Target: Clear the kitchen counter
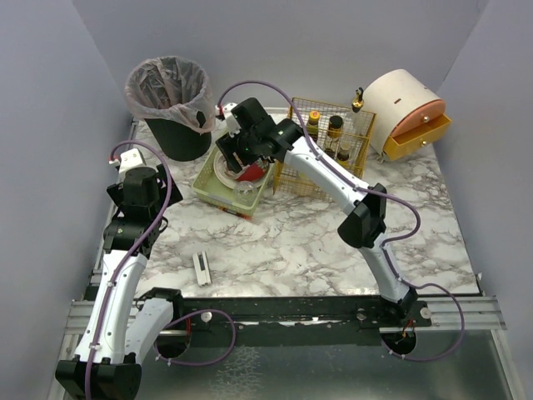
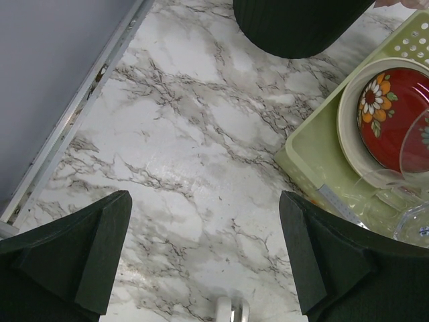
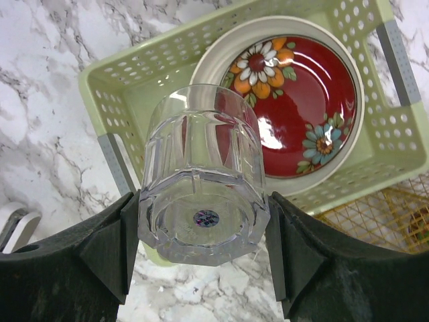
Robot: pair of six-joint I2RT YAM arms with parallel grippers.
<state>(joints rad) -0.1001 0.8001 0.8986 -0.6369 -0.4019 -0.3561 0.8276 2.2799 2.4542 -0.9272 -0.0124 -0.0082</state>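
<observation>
**A:** Item one, the right gripper (image 3: 204,228)?

**B:** We list it clamped on a clear faceted glass (image 3: 201,174), one finger on each side, with the base facing the wrist camera. There is a small dark mark at the centre of the base, and we cannot read it.

**A:** Below that?

**B:** A pale green perforated tray (image 3: 100,87). It holds a cream-rimmed plate (image 3: 295,100) with a red centre and painted orange and blue daisies. The glass hangs over the tray's corner.

**A:** The left gripper (image 2: 204,201)?

**B:** Its jaws are spread wide with nothing between them, above bare kitchen counter (image 2: 201,134), beside the tray.

**A:** And the counter?

**B:** It is white marble pattern and runs under both arms. We count on it:
- the tray
- a black bin (image 1: 171,108) with a pale liner, back left
- a gold wire basket (image 1: 329,150) of bottles, labels too small to read
- a cream drawer box (image 1: 408,112), back right
- a small white item (image 1: 201,268) near the front
</observation>
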